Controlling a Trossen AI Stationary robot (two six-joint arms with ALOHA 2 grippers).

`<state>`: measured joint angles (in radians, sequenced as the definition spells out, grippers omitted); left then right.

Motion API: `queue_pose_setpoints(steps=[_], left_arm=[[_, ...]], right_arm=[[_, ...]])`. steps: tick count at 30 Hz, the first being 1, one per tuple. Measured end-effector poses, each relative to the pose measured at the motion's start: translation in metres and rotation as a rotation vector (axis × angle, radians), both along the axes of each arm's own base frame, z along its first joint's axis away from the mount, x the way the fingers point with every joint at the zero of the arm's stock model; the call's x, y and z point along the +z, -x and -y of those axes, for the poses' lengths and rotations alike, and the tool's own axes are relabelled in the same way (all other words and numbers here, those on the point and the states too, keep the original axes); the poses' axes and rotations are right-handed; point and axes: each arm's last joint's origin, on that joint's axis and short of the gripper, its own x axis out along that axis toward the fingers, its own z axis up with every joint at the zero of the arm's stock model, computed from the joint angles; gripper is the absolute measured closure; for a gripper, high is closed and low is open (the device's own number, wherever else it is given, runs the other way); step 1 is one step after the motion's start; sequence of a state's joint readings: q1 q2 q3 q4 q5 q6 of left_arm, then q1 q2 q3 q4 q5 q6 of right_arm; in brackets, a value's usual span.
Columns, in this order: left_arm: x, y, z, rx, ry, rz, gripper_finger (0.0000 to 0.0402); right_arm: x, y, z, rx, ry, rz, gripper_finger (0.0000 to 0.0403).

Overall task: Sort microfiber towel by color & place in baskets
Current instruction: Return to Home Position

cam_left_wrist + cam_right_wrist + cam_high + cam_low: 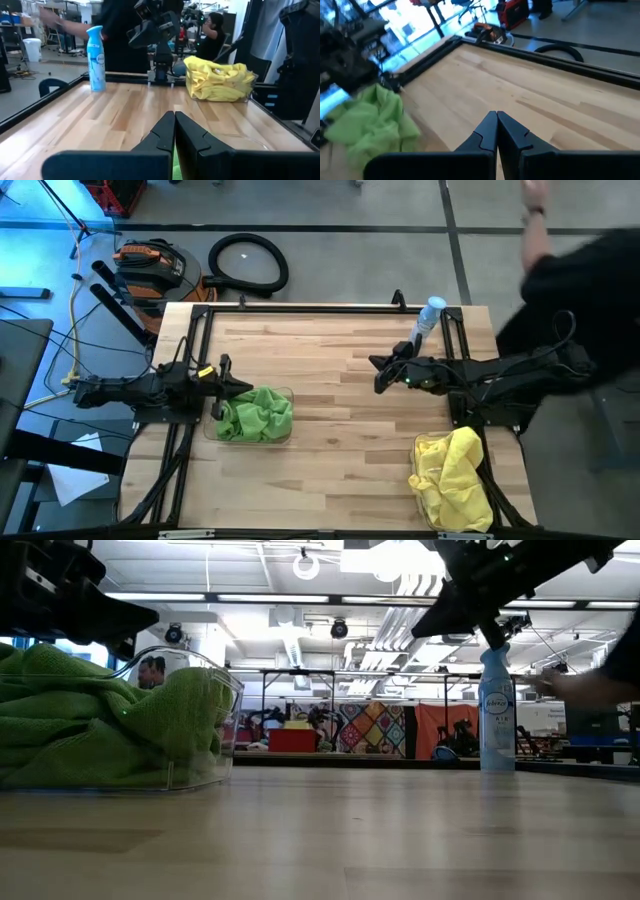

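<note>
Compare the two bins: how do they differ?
The left bin holds green towels; the right bin holds yellow towels. The left bin sits by the table's left edge, the right bin in a right corner. Yellow spills over its rim; green stays inside. Both are clear.

Spray bottle (428,320), black hose (214,256), wooden table (330,410)
</note>
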<state>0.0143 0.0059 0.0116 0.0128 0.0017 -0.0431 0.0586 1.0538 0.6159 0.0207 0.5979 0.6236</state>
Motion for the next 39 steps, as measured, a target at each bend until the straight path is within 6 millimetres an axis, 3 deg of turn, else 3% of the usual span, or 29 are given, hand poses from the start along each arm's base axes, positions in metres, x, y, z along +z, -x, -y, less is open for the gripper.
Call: queue_pose_setpoints(steps=[6, 11, 16, 22, 33, 39], left_arm=[[0.0, 0.0, 0.0, -0.003, 0.036, -0.001, 0.0401], [0.0, 0.0, 0.0, -0.004, 0.079, 0.0, 0.0401], [0.0, 0.0, 0.0, -0.005, 0.113, 0.0, 0.0401], [0.0, 0.0, 0.0, -0.005, 0.112, 0.0, 0.0401], [0.0, 0.0, 0.0, -0.005, 0.112, 0.0, 0.0401], [0.0, 0.0, 0.0, -0.005, 0.112, 0.0, 0.0401]], right_arm=[[-0.006, 0.001, -0.002, 0.119, 0.084, -0.121, 0.0403], [-0.025, 0.006, -0.003, 0.179, 0.139, -0.193, 0.0403], [-0.047, 0.016, -0.003, 0.327, 0.157, -0.062, 0.0403], [-0.07, 0.044, 0.006, 0.386, 0.143, 0.044, 0.0403], [-0.083, 0.092, 0.007, 0.412, 0.184, 0.245, 0.0403], [-0.074, 0.107, 0.001, 0.47, 0.225, 0.298, 0.0403]])
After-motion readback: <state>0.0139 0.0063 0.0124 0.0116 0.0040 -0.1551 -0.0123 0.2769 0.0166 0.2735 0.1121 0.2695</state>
